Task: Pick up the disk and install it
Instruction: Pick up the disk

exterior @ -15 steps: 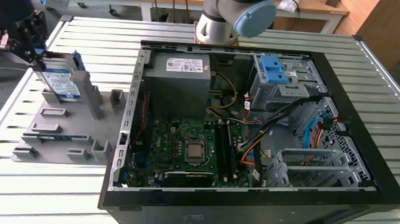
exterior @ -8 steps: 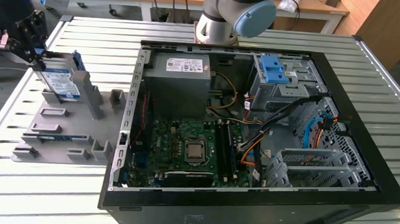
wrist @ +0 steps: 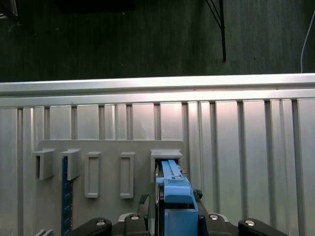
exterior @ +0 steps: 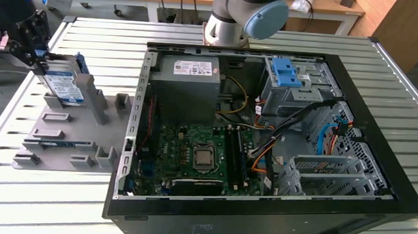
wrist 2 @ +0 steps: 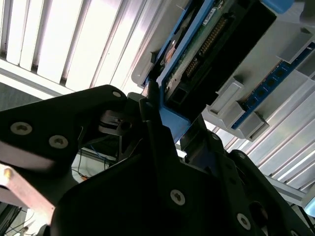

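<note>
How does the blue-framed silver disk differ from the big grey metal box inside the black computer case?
The silver-grey metal disk in its blue plastic frame is smaller than the large grey metal box, which has no blue frame. The disk stands on edge in a grey holder plate outside the black computer case, gripped by the claw; the box lies inside it. Both carry white labels.
</note>
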Robot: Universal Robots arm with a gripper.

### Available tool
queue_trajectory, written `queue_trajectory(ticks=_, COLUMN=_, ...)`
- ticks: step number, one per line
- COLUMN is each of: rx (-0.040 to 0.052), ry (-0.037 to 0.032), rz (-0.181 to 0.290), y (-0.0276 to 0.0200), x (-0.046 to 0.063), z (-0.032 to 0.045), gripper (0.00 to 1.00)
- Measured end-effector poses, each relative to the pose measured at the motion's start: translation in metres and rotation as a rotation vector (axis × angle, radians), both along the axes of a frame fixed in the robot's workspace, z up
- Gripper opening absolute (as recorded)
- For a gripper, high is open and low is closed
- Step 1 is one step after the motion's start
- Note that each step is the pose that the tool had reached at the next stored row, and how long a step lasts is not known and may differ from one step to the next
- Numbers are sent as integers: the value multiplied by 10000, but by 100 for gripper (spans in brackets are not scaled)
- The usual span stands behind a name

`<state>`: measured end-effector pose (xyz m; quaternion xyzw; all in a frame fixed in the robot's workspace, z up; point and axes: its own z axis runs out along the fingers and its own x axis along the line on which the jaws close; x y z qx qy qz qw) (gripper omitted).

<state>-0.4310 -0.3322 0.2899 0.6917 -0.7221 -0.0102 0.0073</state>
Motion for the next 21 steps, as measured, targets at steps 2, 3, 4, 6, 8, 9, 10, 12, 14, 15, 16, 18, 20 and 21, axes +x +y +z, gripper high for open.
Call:
queue_trajectory(ticks=2, rx=1, ry=-1, rz=20, y=0, x=0, z=-1, gripper=44)
queue_trajectory(ticks=3, rx=2, ry=-2, rz=53, y=0, x=-1, z=-1, gripper=44)
queue_trajectory(ticks=4, rx=2, ry=-2, rz=110, y=-1, x=-2, z=-1, gripper=44)
queue_trajectory(ticks=6, rx=1, ry=-1, rz=195, y=-2, x=-3, z=-1, gripper=44)
queue_trajectory(ticks=8, rx=1, ry=0, rz=231, y=-2, x=-4, z=0, gripper=43)
queue_trajectory(ticks=9, rx=1, ry=0, rz=251, y=-3, x=-4, z=-1, gripper=36)
queue_trajectory(ticks=10, rx=1, ry=0, rz=269, y=-3, x=-4, z=0, gripper=36)
queue_trajectory(ticks=12, rx=1, ry=-1, rz=276, y=-3, x=-4, z=-1, gripper=36)
queue_trajectory(ticks=14, rx=1, ry=-1, rz=278, y=-3, x=-4, z=-1, gripper=36)
queue_trajectory(ticks=15, rx=1, ry=-2, rz=278, y=-3, x=-4, z=-1, gripper=36)
queue_trajectory(ticks=16, rx=1, ry=-1, rz=278, y=-3, x=-4, z=-1, gripper=36)
queue_trajectory(ticks=18, rx=1, ry=-1, rz=278, y=-3, x=-4, z=-1, gripper=38)
queue_trajectory(ticks=20, rx=1, ry=-2, rz=277, y=-3, x=-4, z=-1, gripper=44)
queue_trajectory(ticks=21, rx=1, ry=-1, rz=277, y=-3, x=-4, z=-1, gripper=44)
